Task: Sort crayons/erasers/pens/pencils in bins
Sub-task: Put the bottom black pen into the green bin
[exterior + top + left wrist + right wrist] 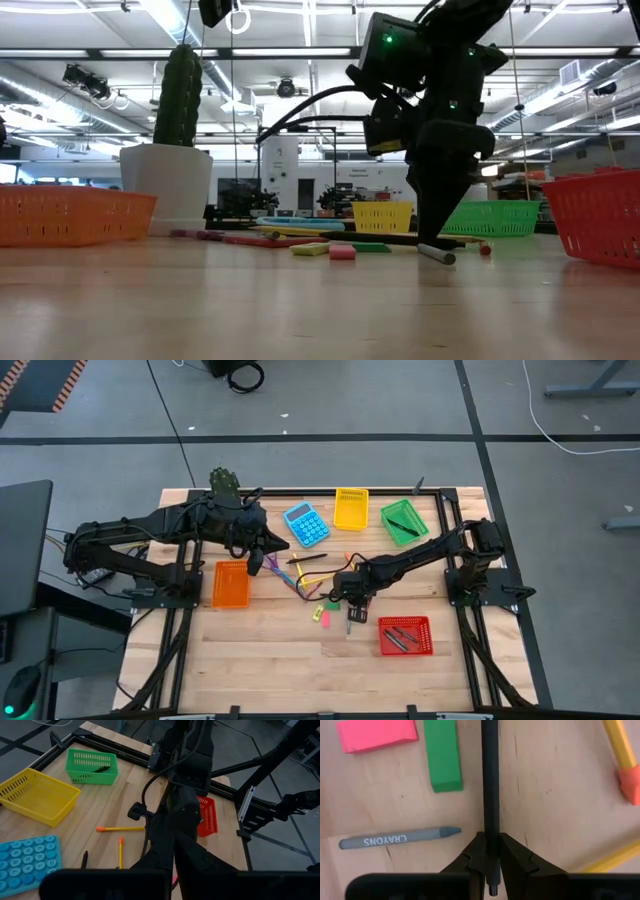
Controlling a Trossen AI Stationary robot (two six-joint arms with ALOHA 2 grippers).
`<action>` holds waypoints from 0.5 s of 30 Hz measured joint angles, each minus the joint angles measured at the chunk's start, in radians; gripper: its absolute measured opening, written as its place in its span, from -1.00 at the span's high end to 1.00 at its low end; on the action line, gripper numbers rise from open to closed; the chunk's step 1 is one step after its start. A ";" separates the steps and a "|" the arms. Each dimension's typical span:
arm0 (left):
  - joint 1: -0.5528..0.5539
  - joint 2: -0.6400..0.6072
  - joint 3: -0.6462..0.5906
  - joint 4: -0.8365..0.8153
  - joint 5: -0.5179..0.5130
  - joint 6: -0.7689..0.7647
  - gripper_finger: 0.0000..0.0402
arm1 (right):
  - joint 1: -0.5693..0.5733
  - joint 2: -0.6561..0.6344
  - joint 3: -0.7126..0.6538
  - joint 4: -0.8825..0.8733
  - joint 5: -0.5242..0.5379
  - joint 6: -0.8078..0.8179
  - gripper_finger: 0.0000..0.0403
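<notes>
A pale wooden table (250, 650) in a black frame stands on a grey workshop floor, with ceiling lights and machinery showing beyond it in the low view. Four bins sit on it: orange (231, 584) on the left, yellow (351, 508) and green (403, 521) at the far edge, red (405, 636) near the right front. The green bin holds one dark stick and the red bin a few dark ones. A blue calculator (306, 524) lies beside the yellow bin, and a white pot (167, 188) with a green cactus stands at the far left. In the middle lies a loose cluster of pencils (312, 574) and other sticks. The right gripper (490, 866) is down at the table just in front of that cluster, its two fingers pressed against a black pen (490, 780) that runs out straight between them along the wood. Beside the pen lie a green eraser (442, 755), a pink eraser (376, 734) and a grey crayon (395, 838) with its label showing; orange-tipped pencils cross the other side. In the low view the pen sticks out sideways from the gripper's fingertips, mostly to the left. The left gripper (272, 546) hangs over the table between the orange bin and the calculator, fingers closed with nothing in them.
</notes>
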 joint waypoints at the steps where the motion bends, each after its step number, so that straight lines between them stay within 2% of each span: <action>1: 0.000 0.000 0.000 0.000 0.000 0.000 0.92 | -0.003 0.001 0.008 -0.015 0.000 0.000 0.76; 10: 0.000 0.000 0.000 0.001 0.000 0.002 0.89 | -0.045 0.002 0.139 -0.126 -0.006 0.009 0.76; 15: 0.000 0.000 0.000 0.001 0.000 0.027 0.90 | -0.084 0.002 0.245 -0.279 0.001 0.027 0.76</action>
